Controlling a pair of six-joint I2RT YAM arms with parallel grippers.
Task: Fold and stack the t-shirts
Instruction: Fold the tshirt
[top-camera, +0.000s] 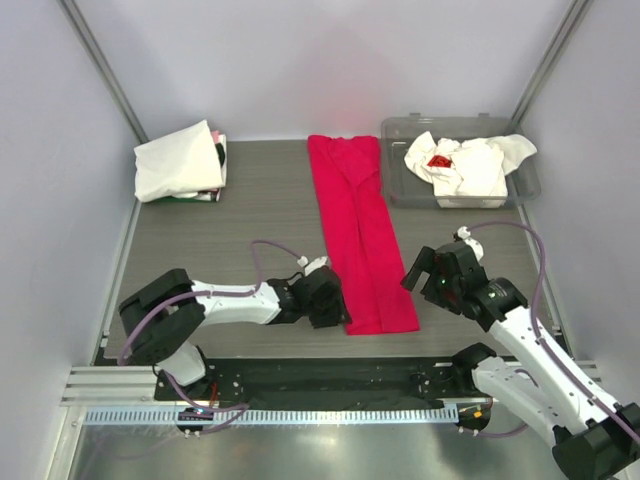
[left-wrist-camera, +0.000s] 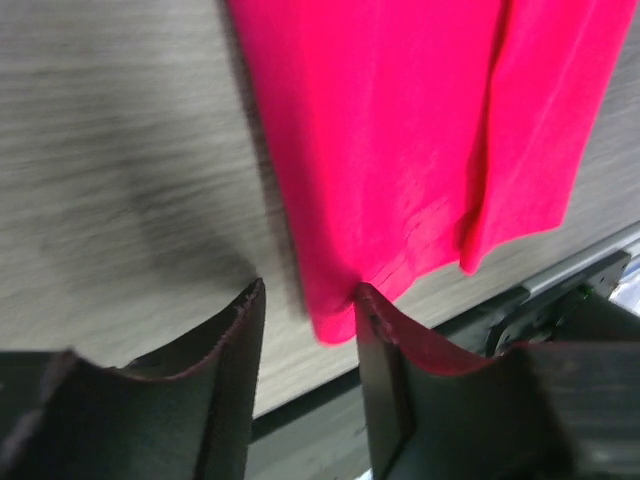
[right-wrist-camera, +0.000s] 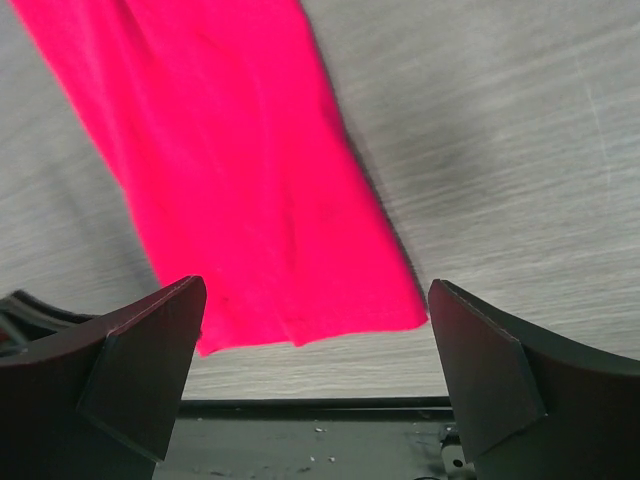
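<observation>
My left arm (top-camera: 232, 298) and right arm (top-camera: 545, 352) are white with black joints. Mauve cables (top-camera: 252, 256) trail along both. Fingers (right-wrist-camera: 140, 360) are black wedges.

One red t-shirt (top-camera: 360, 240); one folded white pile (top-camera: 178, 160); one tub (top-camera: 395, 190); crumpled white t-shirts (top-camera: 470, 165) inside, uncounted.

The left arm stretches low along the near edge of the tabletop (top-camera: 250, 210), forearm almost flat, and the left hand (left-wrist-camera: 308, 300) has its fingers partly apart. The right arm rises from the near right corner, the right hand (right-wrist-camera: 315, 300) spread wide, angled downward.
</observation>
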